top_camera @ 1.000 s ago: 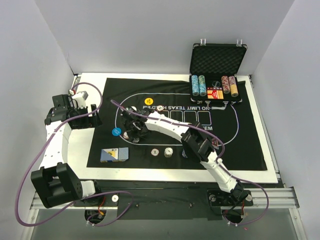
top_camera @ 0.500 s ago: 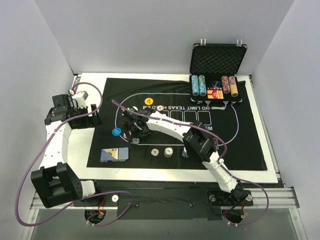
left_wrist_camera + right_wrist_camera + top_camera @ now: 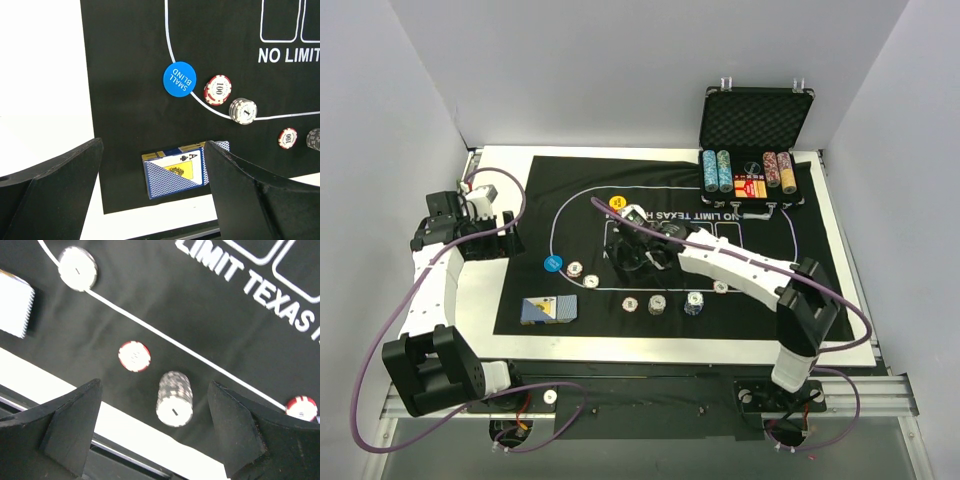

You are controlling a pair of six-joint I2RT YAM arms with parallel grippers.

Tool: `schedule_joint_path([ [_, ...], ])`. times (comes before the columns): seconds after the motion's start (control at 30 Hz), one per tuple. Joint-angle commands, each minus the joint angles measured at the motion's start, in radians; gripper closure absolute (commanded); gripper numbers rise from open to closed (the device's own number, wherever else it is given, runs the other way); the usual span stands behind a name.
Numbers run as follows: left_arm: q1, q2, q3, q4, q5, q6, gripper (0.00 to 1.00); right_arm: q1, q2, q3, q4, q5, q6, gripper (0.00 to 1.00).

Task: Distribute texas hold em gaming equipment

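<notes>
Well, you have the black felt mat (image 3: 800, 300) spread over most of the table. The open foam-lined case (image 3: 755, 120) sits at the mat's far right corner, with racked chips (image 3: 723, 171) standing in rows inside it. Your right gripper (image 3: 638, 253) hangs over the middle of the mat, its jaws spread wide and gripping nothing. In its wrist view a grey chip stack (image 3: 174, 399) lies on the mat between the fingers, touching neither. Your left gripper (image 3: 153, 145) hovers off the mat's left edge, likewise wide apart and empty. The card deck (image 3: 549, 311) lies at the mat's near left corner, with an ace printed on top. The blue button (image 3: 553, 264) rests just inside the mat's left edge. The yellow button (image 3: 617, 202) lies toward the mat's far side, left of centre. A red chip (image 3: 576, 268) lies just beside the blue button, and more loose chips (image 3: 693, 302) line the mat's near edge.
</notes>
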Motion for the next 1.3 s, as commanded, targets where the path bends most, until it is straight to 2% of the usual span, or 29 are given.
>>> schedule_joint_path([
  [0.0, 0.006, -0.04, -0.011, 0.033, 0.028, 0.018, 0.07, -0.014, -0.069, -0.147, -0.012, 0.062, -0.014, 0.19],
  [0.17, 0.008, -0.036, 0.002, 0.024, 0.026, 0.014, 0.07, -0.03, -0.077, -0.182, -0.003, 0.033, -0.005, 0.2],
  [0.37, 0.008, -0.036, 0.015, 0.016, 0.016, 0.012, 0.07, -0.03, -0.045, -0.196, 0.002, 0.001, 0.007, 0.27],
  [0.87, 0.008, -0.026, 0.03, 0.017, 0.016, 0.008, 0.07, -0.007, -0.045, -0.296, 0.035, -0.019, 0.027, 0.29],
  [1.27, 0.008, -0.032, 0.018, 0.02, 0.002, 0.009, 0.07, -0.008, -0.042, -0.329, 0.065, -0.029, 0.045, 0.43],
])
